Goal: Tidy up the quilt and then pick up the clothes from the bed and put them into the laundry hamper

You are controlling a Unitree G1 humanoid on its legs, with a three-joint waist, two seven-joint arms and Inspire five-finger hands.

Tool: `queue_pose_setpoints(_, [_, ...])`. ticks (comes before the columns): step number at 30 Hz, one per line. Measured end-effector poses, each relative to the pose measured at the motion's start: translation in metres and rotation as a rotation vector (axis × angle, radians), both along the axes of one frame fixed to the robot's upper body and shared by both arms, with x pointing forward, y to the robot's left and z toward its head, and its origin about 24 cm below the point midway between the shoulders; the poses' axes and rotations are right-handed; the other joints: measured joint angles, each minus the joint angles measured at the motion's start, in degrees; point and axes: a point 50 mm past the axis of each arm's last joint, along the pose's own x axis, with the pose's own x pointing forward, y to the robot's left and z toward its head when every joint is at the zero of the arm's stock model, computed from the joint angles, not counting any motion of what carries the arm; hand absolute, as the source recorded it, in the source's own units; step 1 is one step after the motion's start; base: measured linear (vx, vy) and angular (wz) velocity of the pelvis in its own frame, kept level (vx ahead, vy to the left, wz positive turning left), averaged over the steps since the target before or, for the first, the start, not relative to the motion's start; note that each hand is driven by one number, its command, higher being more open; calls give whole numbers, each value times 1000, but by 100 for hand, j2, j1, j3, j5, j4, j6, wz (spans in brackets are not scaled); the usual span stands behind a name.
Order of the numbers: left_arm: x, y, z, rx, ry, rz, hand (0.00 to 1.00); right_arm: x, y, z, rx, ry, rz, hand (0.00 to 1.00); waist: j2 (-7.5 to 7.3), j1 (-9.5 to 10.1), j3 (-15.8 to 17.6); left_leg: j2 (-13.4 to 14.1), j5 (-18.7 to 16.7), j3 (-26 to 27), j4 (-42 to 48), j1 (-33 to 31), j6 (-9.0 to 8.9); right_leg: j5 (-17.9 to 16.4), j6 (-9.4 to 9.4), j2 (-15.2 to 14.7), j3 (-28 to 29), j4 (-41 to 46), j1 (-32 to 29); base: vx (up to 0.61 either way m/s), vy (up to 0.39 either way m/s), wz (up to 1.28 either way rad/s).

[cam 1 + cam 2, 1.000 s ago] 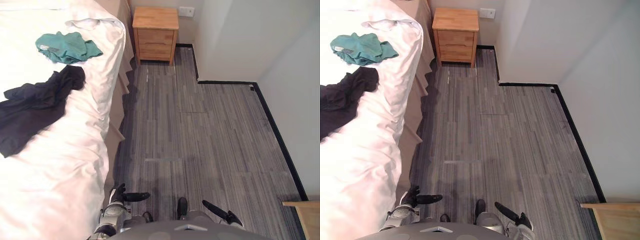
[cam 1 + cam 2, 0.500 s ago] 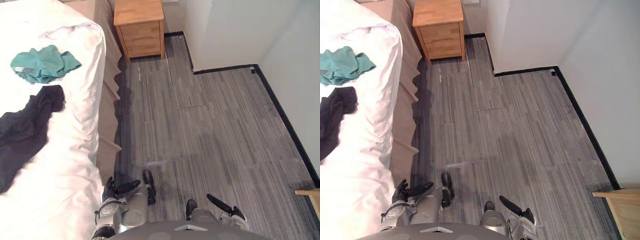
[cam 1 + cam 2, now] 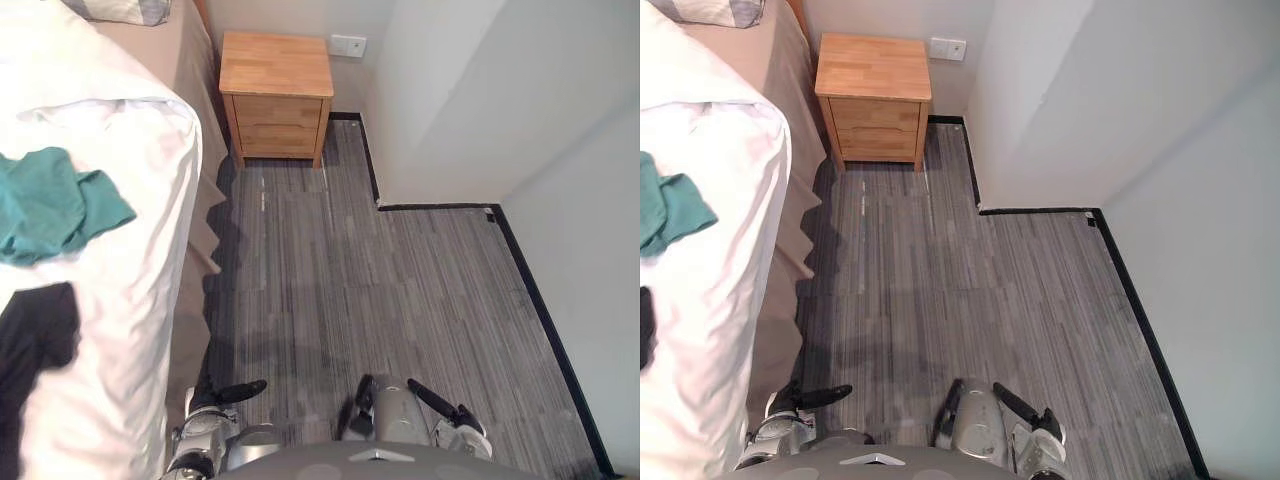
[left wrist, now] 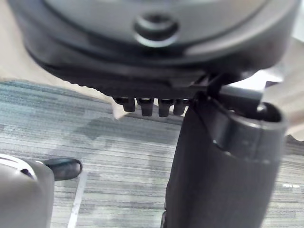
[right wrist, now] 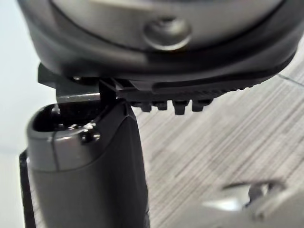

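Two garments are lying on the white quilt [image 3: 140, 270] to my left. A teal garment [image 3: 45, 205] is crumpled nearer the head of the bed [image 3: 178, 55], and a black garment [image 3: 30, 345] is lying nearer me, running off the view's left edge. They are lying apart, with bare quilt showing between them. The quilt's top edge is bunching in a rumpled roll just beyond the teal piece, and its side is hanging down over the tan bed skirt [image 3: 188, 320]. A grey-striped pillow [image 3: 118, 8] is peeking in at the far corner. A wooden nightstand [image 3: 277, 95] is standing just beside the bed's head against the wall [image 3: 450, 100], with a white wall socket [image 3: 347, 45] above it and to its right.

I am hanging my left hand [image 3: 222, 394] low beside the bed's edge, over the grey striped floor [image 3: 380, 290], fingers relaxed and straight, grasping nothing. I am holding my right hand [image 3: 445, 410] low over the floor on my other side, fingers loose and extended, empty as well. Both hands are hanging well apart from the clothes.
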Motion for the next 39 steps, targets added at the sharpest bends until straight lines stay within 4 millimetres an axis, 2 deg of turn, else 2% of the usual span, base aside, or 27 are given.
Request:
queue_pose_setpoints(1, [1, -2, 0, -4, -2, -4, 100, 3, -1, 1, -10, -8, 15, 100, 52, -117, 26, 99, 3, -66, -16, 122, -61, 365, 121, 229, 22, -1382, -147, 648, -258, 65])
queue_pose_setpoints(2, [1, -2, 0, -7, -3, -8, 100, -1, 0, 0, -9, 3, 23, 100, 6, -202, 6, 81, 14, -95, -64, 276, -341, 931, 210, 363, 294, -2732, -213, 672, -289, 72])
queue_pose_setpoints(3, [0, -3, 0, -10, -1, -11, 100, -7, 1, -1, -4, 21, 24, 100, -39, -224, 12, 56, -6, -121, -109, 416, -509, 1193, 236, 365, 520, -3127, -265, 732, -324, 73])
queue_pose_setpoints(4, [-4, -7, -3, -18, 15, -15, 100, -14, 3, -3, 9, 37, 14, 100, 109, -235, 56, 189, -84, -245, -102, 727, -719, 2378, -166, 530, 923, -2938, -232, 749, -326, 24])
queue_pose_setpoints(5, [-2, -20, -5, -48, 11, -24, 100, -10, -5, -2, 4, 29, 6, 100, 423, -168, 86, 418, 179, -229, 9, 775, -956, 1872, -300, 711, 954, -2262, -401, 737, -314, 7])
queue_pose_setpoints(8, [-12, -31, -8, -94, 15, 29, 100, -10, -7, -2, 6, 23, -10, 100, 465, -181, 88, 545, 1188, -503, 1138, 615, -894, 956, -300, 690, 885, -1243, -223, 629, -341, 0])
queue_pose_setpoints(9, [-12, -30, -8, -106, 1, 56, 100, -12, -7, -1, -3, 22, 1, 100, 505, -173, 95, 760, 1837, -746, 2581, 32, -814, 579, -312, 729, 840, -1327, 186, 737, -341, 30])
queue_pose_setpoints(10, [-9, -31, -6, -114, -26, 80, 100, -13, -11, 0, -29, 26, 24, 100, 573, -89, 127, 1001, 1823, -998, 4293, -831, -804, 346, -348, 857, 743, -1478, 614, 709, -291, 32])
queue_pose_setpoints(12, [-1, -24, 0, -105, -82, 114, 100, -17, -13, 1, -56, 44, 69, 100, 531, 106, 190, 1176, 1265, -924, 5844, -1863, -806, 130, -402, 943, 597, -1802, 1404, 575, -175, 32])
queue_pose_setpoints(14, [6, -17, 6, -84, -137, 126, 100, -22, -11, 0, -60, 60, 93, 100, 365, 274, 184, 1124, 826, -508, 5849, -2541, -670, -18, -335, 943, 569, -2336, 2112, 508, -127, 25])
queue_pose_setpoints(16, [10, -11, 9, -76, -173, 137, 100, -18, -7, -1, -55, 63, 121, 100, 228, 323, 115, 953, 467, 226, 4729, -3070, -638, -51, -177, 880, 405, -2885, 2733, 483, -61, 19])
queue_pose_setpoints(18, [10, -11, 9, -64, -162, 101, 100, -15, -5, -1, -63, 71, 178, 100, 172, 333, 54, 809, 590, 1862, 2718, -2941, -526, -191, 99, 835, 11, -3262, 3252, 589, -19, 34])
queue_pose_setpoints(19, [7, -12, 7, -67, -145, 95, 100, -16, -6, -2, -60, 78, 180, 100, 184, 330, 7, 797, 666, 2790, 2138, -2764, 24, -346, 256, 859, -177, -3305, 3435, 651, -4, 80])
queue_pose_setpoints(20, [4, -10, 5, -70, -124, 100, 100, -20, 2, -5, -35, 97, 188, 100, -15, 310, -152, 557, 311, 3368, 1801, -2553, 770, -577, 435, 717, -341, -3080, 3501, 677, -28, 102])
queue_pose_setpoints(21, [5, -3, 5, -61, -117, 109, 100, -18, 8, -7, -22, 109, 212, 100, -205, 321, -178, 328, 183, 3235, 1794, -2577, 787, -657, 560, 519, -397, -2560, 3370, 842, -18, 128])
queue_pose_setpoints(22, [4, -3, 4, -64, -108, 123, 100, -13, 10, -7, -15, 108, 230, 100, -247, 320, -174, 108, 15, 2937, 1711, -2501, 891, -612, 710, 245, -398, -1471, 3098, 708, -20, 113])
queue_pose_setpoints(23, [4, -4, 4, -63, -102, 116, 100, -12, 8, -6, -18, 108, 229, 100, -244, 305, -175, 12, -31, 2695, 1617, -2397, 818, -433, 929, 76, -380, -735, 2892, 713, -18, 164])
queue_pose_setpoints(24, [1, -5, 2, -57, -76, 84, 100, -14, 6, -7, -26, 120, 249, 100, -239, 198, -173, -224, -87, 2212, 1415, -2103, 678, 44, 1020, -206, -124, 791, 2453, 702, -92, 207])
queue_pose_setpoints(25, [-3, -6, 0, -59, -49, 62, 100, -15, 5, -6, -34, 123, 258, 100, -216, 134, -161, -383, -98, 1709, 1187, -1721, 561, -36, 914, -288, 212, 1788, 2095, 852, -192, 217])
queue_pose_setpoints(27, [-9, -9, -3, -64, -17, 61, 100, -10, 1, -3, -55, 95, 263, 100, -81, 72, -141, -432, -24, 1096, 808, -1189, 373, -200, 628, -235, 339, 2084, 1739, 702, -254, 191])
queue_pose_setpoints(29, [-11, -14, -5, -63, -7, 48, 100, 1, -3, 4, -105, 30, 295, 100, 122, -47, -196, -147, 132, -147, 386, -746, 113, -438, 230, 151, 1036, 1147, 721, 721, -516, 284])
queue_pose_setpoints(31, [-10, -16, -5, -71, -9, 54, 100, 5, -2, 6, -112, 13, 290, 100, 99, -78, -193, 74, 122, -815, 457, -750, 22, -277, 496, 436, 2318, -228, 328, 580, -620, 237])
queue_pose_setpoints(32, [-10, -15, -5, -71, -12, 54, 100, 2, -1, 5, -110, 21, 289, 100, 68, -70, -200, 94, 75, -954, 530, -756, -201, -149, 615, 460, 2755, -852, 368, 300, -386, 175])
queue_pose_setpoints(33, [-10, -10, -3, -59, -21, 56, 100, -7, 5, 1, -91, 47, 282, 100, -132, -29, -244, 111, -53, -1075, 657, -754, -570, 498, 750, 343, 3318, -2059, 597, 387, -570, 214])
queue_pose_setpoints(34, [-13, 3, -1, -27, -33, 96, 100, -50, 21, -4, -50, 104, 168, 100, -398, 12, -240, 275, -136, -1167, 841, -746, -743, 1049, 985, 319, 3215, -1927, 640, 451, -667, 186])
queue_pose_setpoints(36, [-12, 1, 0, -33, -38, 117, 100, -87, 23, -13, -13, 270, 224, 100, -301, 135, -268, 284, -198, -1001, 1105, -1030, -835, 853, 764, 539, 2949, -1864, 672, 314, -475, 97])
queue_pose_setpoints(39, [-3, -15, 1, -88, -78, 123, 100, -100, 22, -16, 22, 375, 234, 100, 24, 127, -160, 512, 14, -843, 1036, -1133, -1067, 523, 577, 433, 2243, -1490, 762, 131, -245, 105])
